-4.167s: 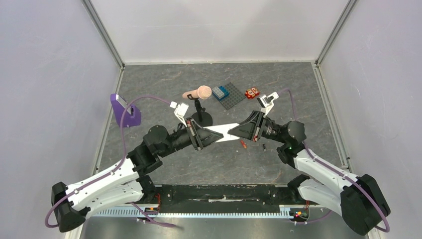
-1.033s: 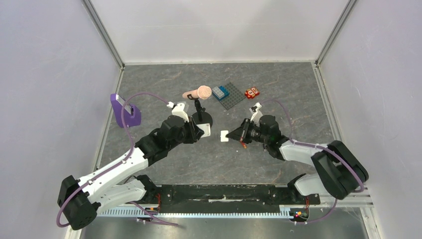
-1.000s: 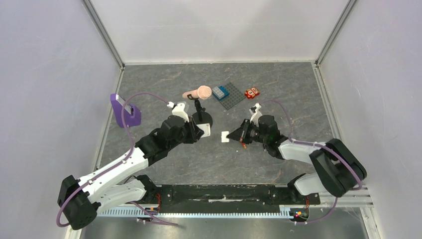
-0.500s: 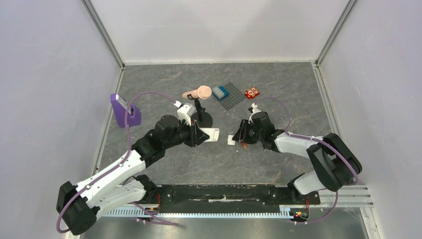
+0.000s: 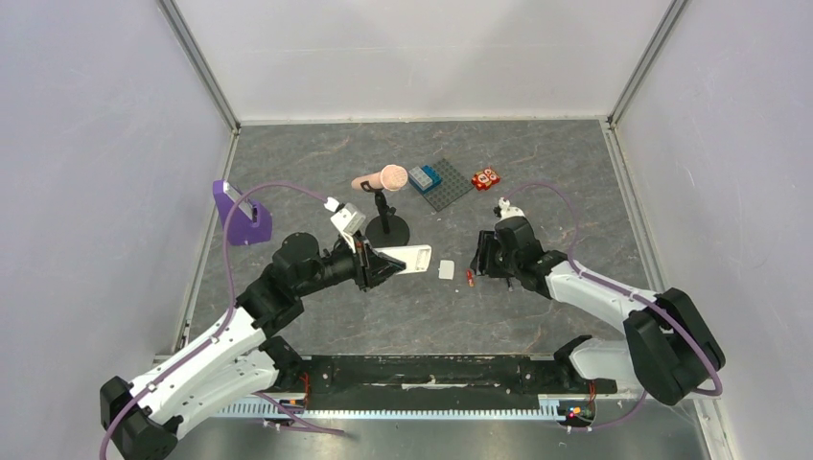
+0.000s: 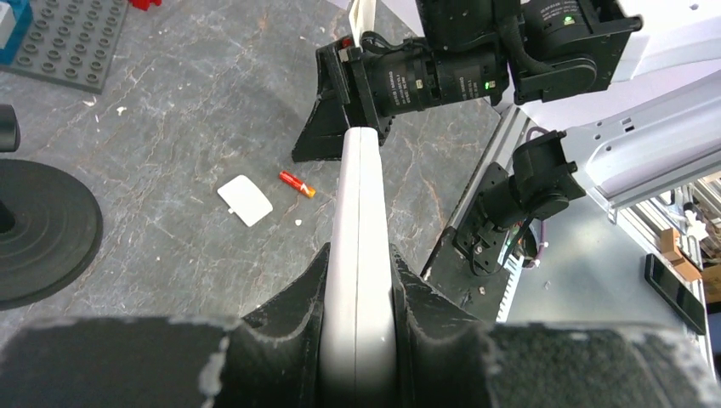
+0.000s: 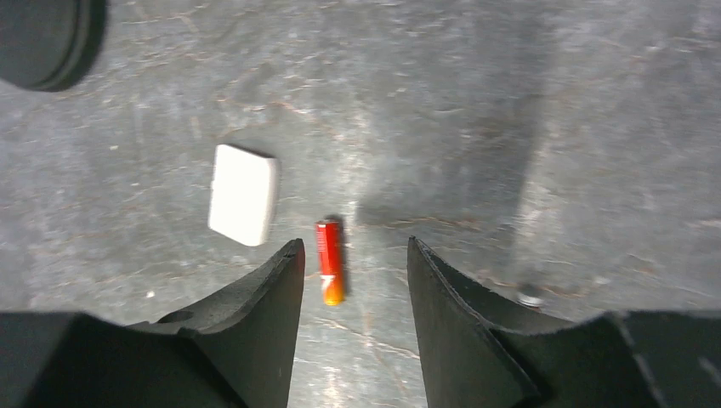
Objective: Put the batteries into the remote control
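Between the jaws of my right gripper (image 7: 353, 251), which stand partly open around nothing, the red battery (image 7: 329, 261) lies flat on the table (image 7: 510, 102), just beside the white cover (image 7: 244, 206). It looks light, hard and apt to roll, so I would pinch it across its middle. My left gripper (image 6: 358, 255) clamps the remote control (image 6: 360, 187) edge-on, a grip only its wrist view shows closely. The black battery I can see only in part, because the rest is hidden under my right gripper.

Surface (image 5: 537, 172): looked like matt, grey, veined stone. Remote control (image 6: 359, 212): was smooth white plastic. Battery (image 7: 329, 259): had a glossy red-orange casing. Right tool (image 7: 353, 251): was grainy, matt black.
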{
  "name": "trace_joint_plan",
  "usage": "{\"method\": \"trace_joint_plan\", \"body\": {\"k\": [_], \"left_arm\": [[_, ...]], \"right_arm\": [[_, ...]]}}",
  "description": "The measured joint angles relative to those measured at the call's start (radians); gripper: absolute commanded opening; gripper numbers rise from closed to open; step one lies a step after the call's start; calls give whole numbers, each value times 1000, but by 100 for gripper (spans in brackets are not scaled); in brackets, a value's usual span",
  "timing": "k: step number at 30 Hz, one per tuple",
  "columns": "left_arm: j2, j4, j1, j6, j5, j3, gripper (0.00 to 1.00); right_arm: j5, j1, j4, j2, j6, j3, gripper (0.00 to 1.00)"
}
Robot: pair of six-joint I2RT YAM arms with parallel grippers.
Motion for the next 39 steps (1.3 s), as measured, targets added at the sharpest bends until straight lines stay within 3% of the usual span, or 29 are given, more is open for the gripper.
{"method": "trace_joint_plan", "body": {"k": [5,11,21,31,35,39], "left_arm": [[-12,18,0,0,10,-7,2],[-19,28,0,0,17,-8,2],[-18,34,0,0,12,-21,2],[-18,41,0,0,-29,-33,2],[-18,43,0,0,-53,-43,2],[-23,45,0,-1,-70,-53,2]], "right_arm": [[77,-11,-57,-8,-45,0,49],[64,-10,-75,18,-88,10,40],[24,19,-87,76,-120,43,45],[27,73,-87,120,-132,75,45],[53,108,-95,157,-138,101,39],[90,137,-97,190,-144,129,26]]}}
